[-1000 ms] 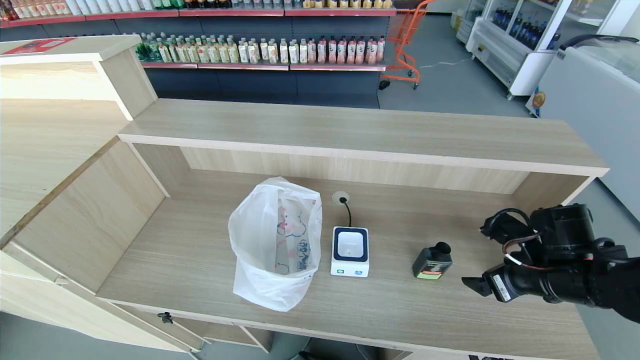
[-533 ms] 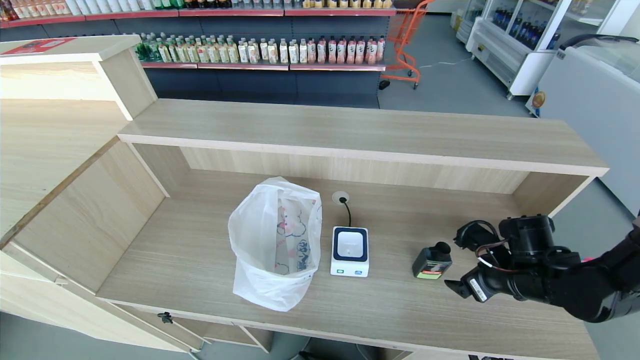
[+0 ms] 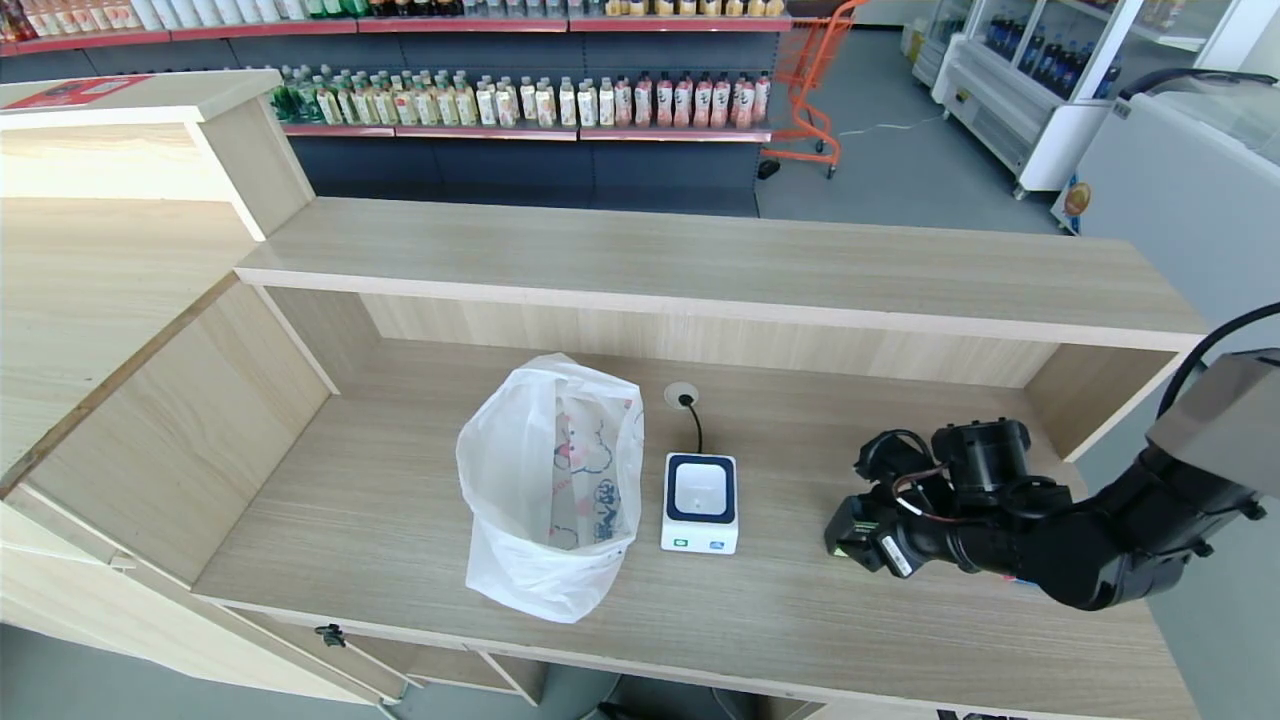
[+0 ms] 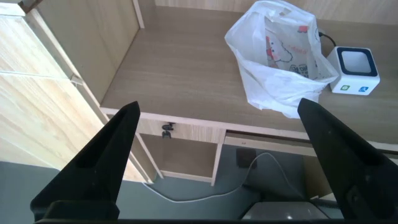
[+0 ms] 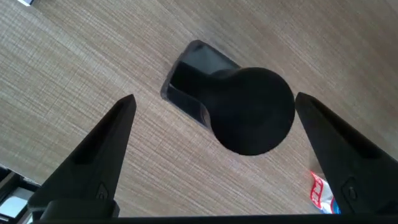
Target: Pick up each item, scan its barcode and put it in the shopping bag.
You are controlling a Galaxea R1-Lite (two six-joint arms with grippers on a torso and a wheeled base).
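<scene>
A small black bottle [image 5: 249, 118] with a round black cap stands on the wooden counter [image 3: 780, 620], right of the scanner. My right gripper [image 5: 216, 102] is open, with one finger on either side of the bottle and no visible touch. In the head view the right gripper [image 3: 862, 535] covers most of the bottle [image 3: 838, 528]. The white shopping bag [image 3: 550, 490] stands open left of the white scanner [image 3: 700, 500] and has a printed design. My left gripper [image 4: 219, 107] hangs open, holding nothing, out in front of the counter's near edge, with the bag [image 4: 280, 56] and scanner [image 4: 354, 68] beyond it.
A raised ledge [image 3: 720, 260] runs along the back of the counter, with a side wall [image 3: 180, 440] on the left and another at the right end [image 3: 1110, 395]. The scanner's cable goes into a hole [image 3: 682, 395] behind it. Bare counter lies left of the bag.
My right arm has moved left and down along the counter, from well right of the bottle to over it, bringing its open fingers around the bottle. Bag, scanner and bottle have stayed put.
</scene>
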